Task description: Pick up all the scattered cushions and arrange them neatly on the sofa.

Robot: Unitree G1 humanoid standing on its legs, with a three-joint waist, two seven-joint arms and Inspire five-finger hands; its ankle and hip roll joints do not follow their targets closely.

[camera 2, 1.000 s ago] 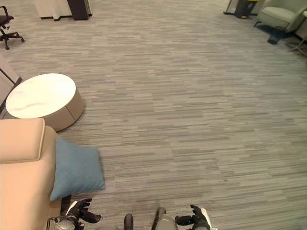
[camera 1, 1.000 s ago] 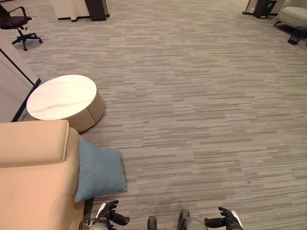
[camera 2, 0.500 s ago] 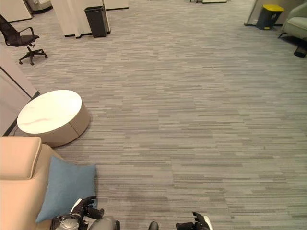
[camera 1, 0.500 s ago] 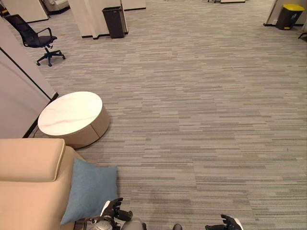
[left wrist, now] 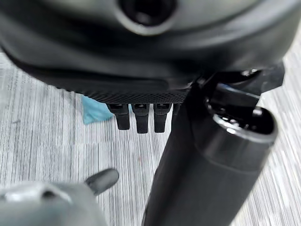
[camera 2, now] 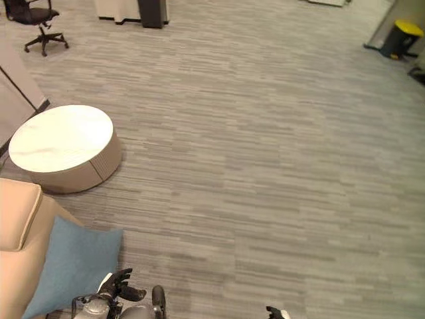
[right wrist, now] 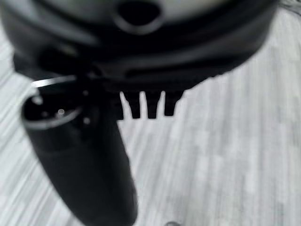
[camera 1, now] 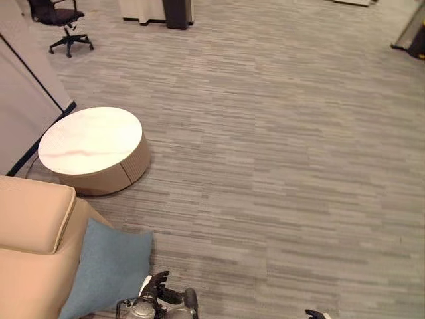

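Note:
A blue cushion [camera 1: 106, 272] lies on the carpet, leaning against the side of the beige sofa [camera 1: 33, 232] at the lower left. A corner of the blue cushion [left wrist: 94, 110] shows past the fingers in the left wrist view. My left hand [camera 1: 154, 292] hangs low, just right of the cushion and apart from it, with relaxed fingers [left wrist: 141, 117] and nothing in it. My right hand [camera 2: 275, 312] peeks in at the bottom edge over bare carpet. Its fingers [right wrist: 150, 106] are straight and it holds nothing.
A round white-topped coffee table [camera 1: 89, 143] stands beyond the sofa. A partition wall [camera 1: 26, 86] runs along the left. A black office chair [camera 1: 56, 13] and a dark bin [camera 1: 176, 10] are at the far back, a yellow-lidded bin [camera 2: 402, 36] far right. Open carpet stretches ahead.
The camera has swung about, so the whole scene shifted. The cushion still leans on the sofa. My right hand now sits lower, nearly off the bottom edge.

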